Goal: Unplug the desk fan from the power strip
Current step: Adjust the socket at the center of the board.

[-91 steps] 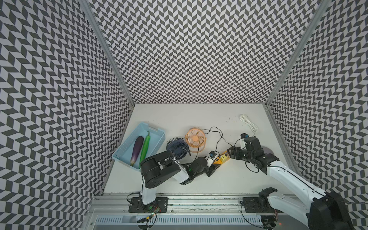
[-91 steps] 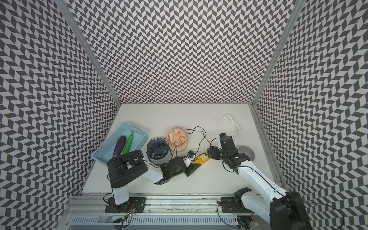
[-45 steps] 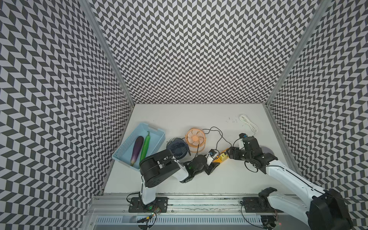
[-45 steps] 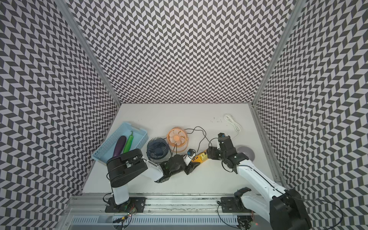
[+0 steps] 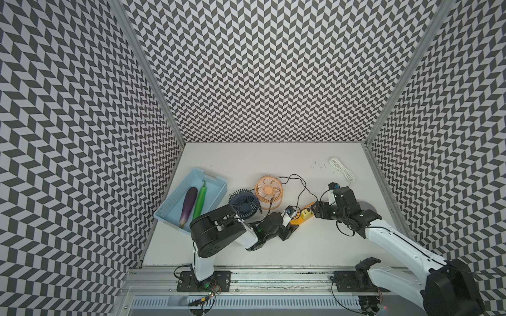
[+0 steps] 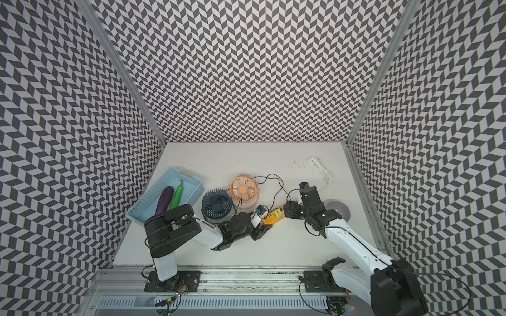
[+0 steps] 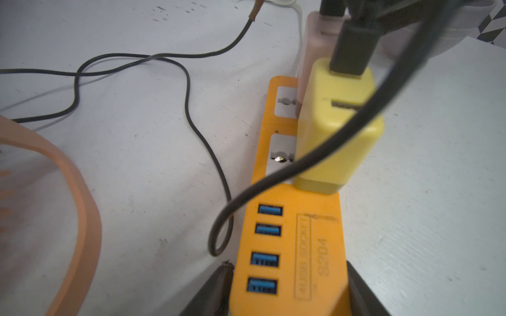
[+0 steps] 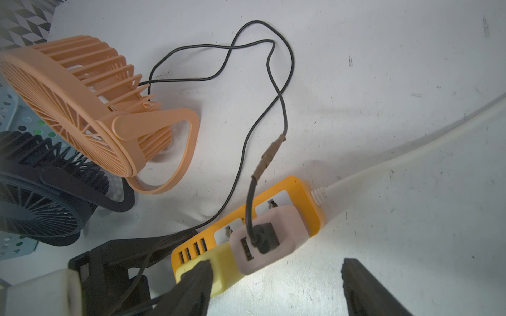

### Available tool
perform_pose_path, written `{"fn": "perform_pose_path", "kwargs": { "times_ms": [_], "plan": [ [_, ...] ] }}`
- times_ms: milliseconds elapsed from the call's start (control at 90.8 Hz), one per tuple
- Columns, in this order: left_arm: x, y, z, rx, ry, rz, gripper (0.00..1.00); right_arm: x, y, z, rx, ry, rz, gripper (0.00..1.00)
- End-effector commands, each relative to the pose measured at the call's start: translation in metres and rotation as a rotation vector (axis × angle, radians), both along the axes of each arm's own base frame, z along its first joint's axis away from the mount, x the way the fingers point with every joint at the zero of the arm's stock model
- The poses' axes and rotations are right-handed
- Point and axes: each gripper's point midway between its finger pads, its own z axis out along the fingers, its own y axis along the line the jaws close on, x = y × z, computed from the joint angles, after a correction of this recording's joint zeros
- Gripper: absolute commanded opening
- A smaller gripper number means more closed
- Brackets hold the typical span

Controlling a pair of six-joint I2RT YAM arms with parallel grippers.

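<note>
Power strip point(image 7: 290, 246) lay flat on desk point(image 5: 273, 164), between the two arms. Left tool point(image 7: 289, 266) straddled its USB end; clamped or loose, could not tell. Right tool point(image 8: 278, 264) gaped wide, empty, close by pink adapter point(image 8: 271, 232) and yellow adapter point(image 7: 336, 131), both plugged in. Strip judged light, rigid and slick, likely to lift with an adapter. Pin it down; pinch the adapter's flat sides, not the cable point(image 8: 247, 202).

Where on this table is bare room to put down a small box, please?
Free: the back of the table, between the back wall and the orange fan; also the front middle, along the rail. Crowded: the centre, where the power strip, black cables, dark blue fan, left gripper and right gripper meet.
</note>
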Motion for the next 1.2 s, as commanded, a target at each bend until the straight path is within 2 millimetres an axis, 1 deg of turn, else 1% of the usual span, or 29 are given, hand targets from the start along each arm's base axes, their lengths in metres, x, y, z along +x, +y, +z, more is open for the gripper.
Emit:
{"fn": "perform_pose_path", "kwargs": {
  "times_ms": [0,231,496,562,683,815,947,1190],
  "plan": [
    [0.001,0.004,0.003,0.010,-0.011,0.002,0.57,0.009,0.005,0.014,0.009,-0.054,0.012,0.78],
    [0.001,-0.003,0.002,-0.001,-0.012,-0.022,0.59,0.010,0.005,0.013,-0.002,-0.054,0.012,0.77],
    [0.006,-0.012,0.008,-0.012,-0.033,-0.027,0.63,0.013,0.005,0.012,-0.018,-0.052,0.016,0.78],
    [0.007,-0.013,0.008,-0.009,-0.036,-0.029,0.60,0.015,0.005,0.012,-0.019,-0.054,0.014,0.78],
    [0.007,-0.015,0.003,0.006,-0.030,-0.038,0.47,0.017,0.006,0.012,-0.021,-0.054,0.016,0.78],
    [0.005,-0.012,0.003,0.007,-0.029,-0.040,0.40,0.017,0.008,0.013,-0.023,-0.057,0.027,0.77],
    [0.004,-0.008,0.004,0.011,-0.033,-0.034,0.39,0.018,0.007,0.014,-0.032,-0.061,0.026,0.77],
    [0.000,0.002,0.005,0.037,-0.046,-0.037,0.36,0.021,0.004,0.015,-0.063,-0.068,0.017,0.74]
  ]
}}
